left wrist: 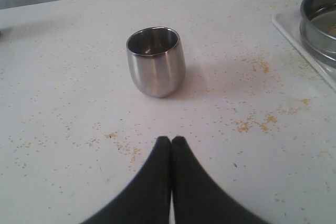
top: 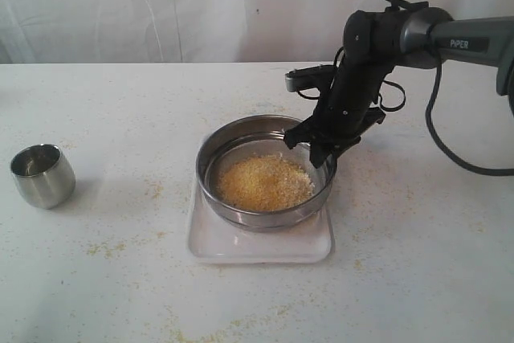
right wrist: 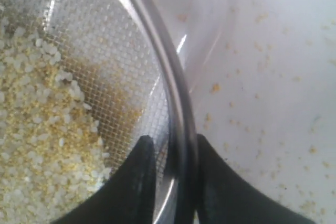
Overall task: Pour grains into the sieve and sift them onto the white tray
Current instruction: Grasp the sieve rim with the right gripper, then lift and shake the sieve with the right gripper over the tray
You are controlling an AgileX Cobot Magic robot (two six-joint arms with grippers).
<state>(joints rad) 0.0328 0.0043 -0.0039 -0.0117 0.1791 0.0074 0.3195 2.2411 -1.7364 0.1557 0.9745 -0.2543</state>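
Observation:
The sieve (top: 210,153) sits on the white tray (top: 210,245) in the middle of the table, with a heap of yellow-tan and whitish grains (top: 263,182) on its mesh. My right gripper (top: 324,153) reaches down over the sieve's right rim. The right wrist view shows the gripper (right wrist: 173,139) closing astride the steel rim (right wrist: 157,51), one finger inside by the grains (right wrist: 37,129) and one outside. My left gripper (left wrist: 171,139) is shut and empty, low over the table. It does not show in the exterior view.
A small steel cup (top: 42,174) stands upright at the left, a short way in front of my left gripper, where it appears as the cup (left wrist: 156,64). Stray yellow specks lie scattered over the white tabletop (top: 120,279). A black cable (top: 450,154) hangs from the right arm.

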